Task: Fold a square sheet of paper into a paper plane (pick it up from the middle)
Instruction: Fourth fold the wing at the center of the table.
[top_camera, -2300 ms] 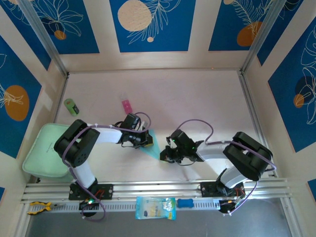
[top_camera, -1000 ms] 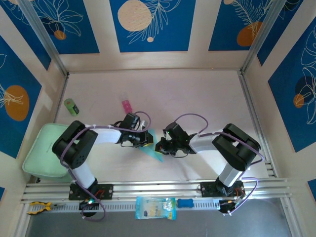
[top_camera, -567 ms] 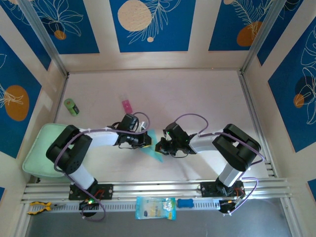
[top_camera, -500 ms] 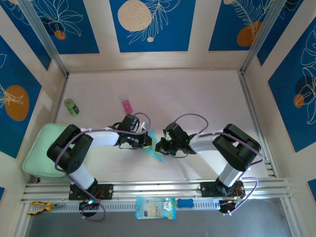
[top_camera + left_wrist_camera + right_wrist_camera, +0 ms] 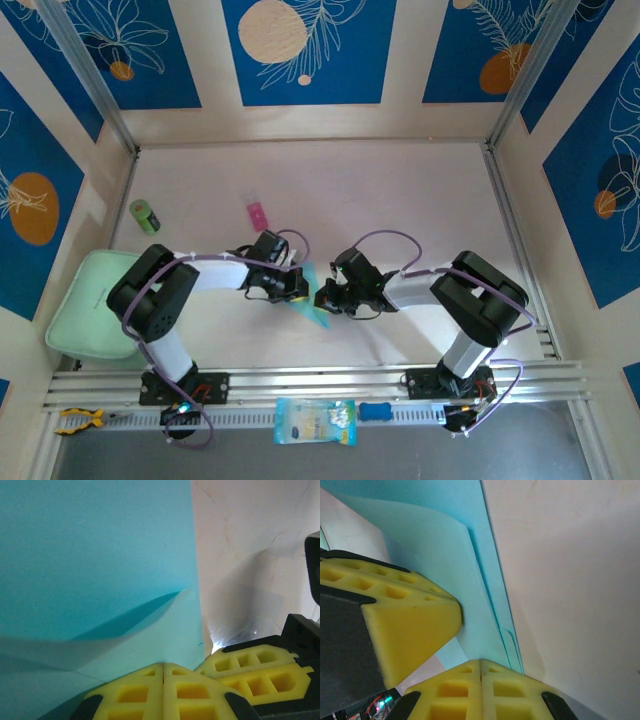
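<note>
Folding is looking partway done, judging by shape alone: the cyan paper sheet (image 5: 311, 300) is showing not as a flat square but as a narrow, layered wedge, with one flap curling up in the left wrist view (image 5: 150, 625) and stacked edges in the right wrist view (image 5: 485, 605). A finished dart is not showing, so the later creases and the final sharpening are likely remaining.

On the sheet's left edge the left gripper (image 5: 297, 290) is clenching, its yellow pads (image 5: 135, 692) pressing together with a crease line running into their seam, so it seems to be pinching the paper. On the sheet's right edge the right gripper (image 5: 323, 298) is doing the same, pads (image 5: 510, 695) meeting where the layered edges are converging. The two grippers are sitting almost nose to nose, so room between them is tight.

Well left of the sheet a mint-green tray (image 5: 80, 310) is lying, with a green cylinder (image 5: 145, 216) beyond it. A pink block (image 5: 256, 214) is resting behind and left of the sheet, near enough to be minding. Behind and right of the sheet the table (image 5: 420, 200) is offering broad room for swinging. In front of the sheet a printed packet (image 5: 314, 420) is lying past the rail.
</note>
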`<state>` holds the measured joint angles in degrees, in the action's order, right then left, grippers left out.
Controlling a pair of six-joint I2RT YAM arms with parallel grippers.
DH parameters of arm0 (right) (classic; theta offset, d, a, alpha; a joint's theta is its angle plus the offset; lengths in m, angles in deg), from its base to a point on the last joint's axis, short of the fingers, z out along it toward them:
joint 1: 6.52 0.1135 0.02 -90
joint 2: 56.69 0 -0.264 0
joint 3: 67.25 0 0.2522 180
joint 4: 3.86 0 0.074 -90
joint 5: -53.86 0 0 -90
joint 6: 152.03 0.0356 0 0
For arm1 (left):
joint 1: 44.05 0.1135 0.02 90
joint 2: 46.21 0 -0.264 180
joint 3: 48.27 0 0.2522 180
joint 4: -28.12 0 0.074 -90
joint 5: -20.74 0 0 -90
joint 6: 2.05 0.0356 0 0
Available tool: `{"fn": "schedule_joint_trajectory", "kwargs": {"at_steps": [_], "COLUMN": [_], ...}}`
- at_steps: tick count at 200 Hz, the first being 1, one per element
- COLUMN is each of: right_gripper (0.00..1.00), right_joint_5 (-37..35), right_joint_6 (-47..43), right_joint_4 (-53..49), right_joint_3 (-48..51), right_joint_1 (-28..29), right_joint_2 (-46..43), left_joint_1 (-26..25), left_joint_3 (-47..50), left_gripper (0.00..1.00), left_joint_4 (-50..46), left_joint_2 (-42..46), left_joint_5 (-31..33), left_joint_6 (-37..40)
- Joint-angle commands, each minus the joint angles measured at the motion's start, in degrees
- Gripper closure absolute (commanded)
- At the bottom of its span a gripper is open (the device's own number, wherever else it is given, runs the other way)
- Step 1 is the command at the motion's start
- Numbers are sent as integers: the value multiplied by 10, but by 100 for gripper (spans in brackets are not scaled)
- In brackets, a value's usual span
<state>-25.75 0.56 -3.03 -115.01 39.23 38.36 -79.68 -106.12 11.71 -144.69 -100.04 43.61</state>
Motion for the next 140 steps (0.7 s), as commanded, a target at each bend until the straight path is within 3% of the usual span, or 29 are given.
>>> {"fn": "schedule_joint_trajectory", "kwargs": {"at_steps": [1, 140], "right_gripper": [100, 100], "right_joint_5": [-23, -12], "right_joint_6": [-10, -26], "right_joint_4": [-121, -123], "right_joint_3": [25, 32], "right_joint_1": [9, 5], "right_joint_2": [14, 5], "left_joint_1": [19, 133], "left_joint_3": [-9, -35], "left_gripper": [100, 98], "left_joint_4": [-44, -21], "left_joint_2": [-15, -45], "left_joint_5": [78, 23], "left_joint_6": [16, 48]}}
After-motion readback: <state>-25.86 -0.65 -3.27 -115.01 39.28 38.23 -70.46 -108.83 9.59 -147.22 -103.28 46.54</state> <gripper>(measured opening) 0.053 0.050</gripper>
